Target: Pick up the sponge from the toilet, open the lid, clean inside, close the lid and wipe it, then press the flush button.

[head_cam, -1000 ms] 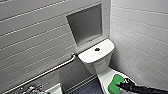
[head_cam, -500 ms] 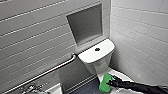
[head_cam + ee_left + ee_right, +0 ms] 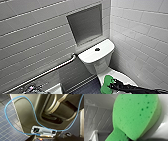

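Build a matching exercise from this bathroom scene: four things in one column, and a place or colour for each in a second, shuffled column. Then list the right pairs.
Things
1. sponge
2. flush button
3. rail
4. recess

Places or colours
A. dark, in the middle of the tank top
B. set into the tiled wall, above the tank
C. bright green, in front of the tank
D. long, fixed along the wall to the left of the toilet

Pairs: 1-C, 2-A, 3-D, 4-B
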